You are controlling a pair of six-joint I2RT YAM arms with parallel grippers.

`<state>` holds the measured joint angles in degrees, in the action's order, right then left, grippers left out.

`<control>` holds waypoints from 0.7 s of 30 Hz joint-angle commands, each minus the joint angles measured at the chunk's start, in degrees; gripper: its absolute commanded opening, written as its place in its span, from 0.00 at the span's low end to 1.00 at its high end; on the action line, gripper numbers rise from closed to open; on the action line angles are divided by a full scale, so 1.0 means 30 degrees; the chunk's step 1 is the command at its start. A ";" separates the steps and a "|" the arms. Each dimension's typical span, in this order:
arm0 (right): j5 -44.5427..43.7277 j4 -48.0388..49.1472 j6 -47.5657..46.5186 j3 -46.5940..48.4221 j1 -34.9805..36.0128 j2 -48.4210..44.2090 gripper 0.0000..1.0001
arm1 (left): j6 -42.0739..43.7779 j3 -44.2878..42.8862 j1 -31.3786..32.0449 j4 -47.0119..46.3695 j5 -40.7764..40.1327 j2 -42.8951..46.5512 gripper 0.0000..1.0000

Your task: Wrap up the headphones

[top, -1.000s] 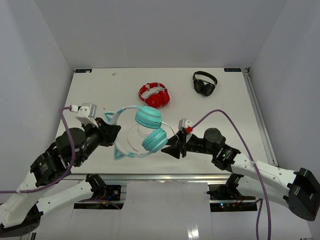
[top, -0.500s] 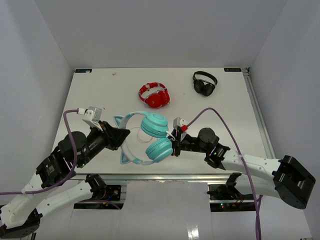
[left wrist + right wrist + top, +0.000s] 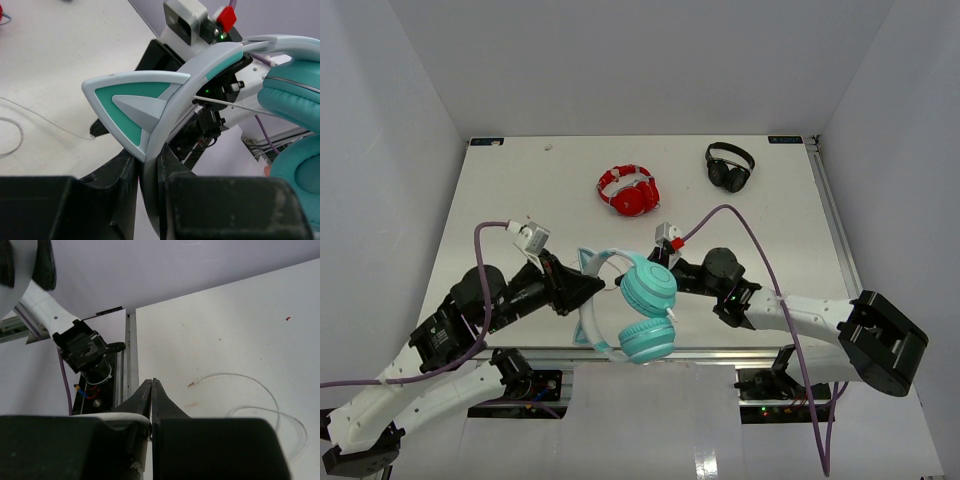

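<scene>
The teal headphones (image 3: 648,290), with their pale cat-ear headband (image 3: 592,300), are held off the table near its front edge. My left gripper (image 3: 582,291) is shut on the headband just below a cat ear (image 3: 135,100), with both fingers (image 3: 117,172) pressed against the band. My right gripper (image 3: 651,266) is just behind the upper ear cup with its jaws shut (image 3: 152,383). In the left wrist view a thin white cable (image 3: 235,106) runs taut from the right gripper (image 3: 207,97) to the ear cup (image 3: 295,95). The rest of the cable (image 3: 250,385) lies looped on the table, its plug end (image 3: 192,385) free.
Red headphones (image 3: 630,190) lie at the middle back of the table and black headphones (image 3: 730,166) at the back right. The table's front edge and its metal rail (image 3: 720,352) run just under the held headphones. Grey walls enclose three sides.
My left gripper has carried the headphones right and toward the front edge, turning them so the cups stack one above the other. My right gripper has moved left, in behind the upper cup.
</scene>
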<state>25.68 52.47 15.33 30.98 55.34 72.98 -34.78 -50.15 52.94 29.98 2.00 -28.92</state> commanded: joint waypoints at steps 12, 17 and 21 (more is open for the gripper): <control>-0.5539 -0.2356 -0.1474 0.3288 -0.0019 0.1140 0.08 | 0.2132 0.1366 0.0019 -0.1707 0.7242 -0.0537 0.00; -0.8013 -0.6738 -0.3480 0.4834 -0.0070 0.0482 0.08 | 0.4321 0.1278 0.0019 0.0643 0.5040 -0.1168 0.00; -0.9850 -1.0136 -0.4675 0.6635 -0.0077 0.0366 0.08 | 0.5059 0.1392 0.0019 0.0702 0.4712 -0.2465 0.00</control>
<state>6.86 33.12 6.89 43.84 55.64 75.81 -22.94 -45.34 52.53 32.73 12.48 -33.50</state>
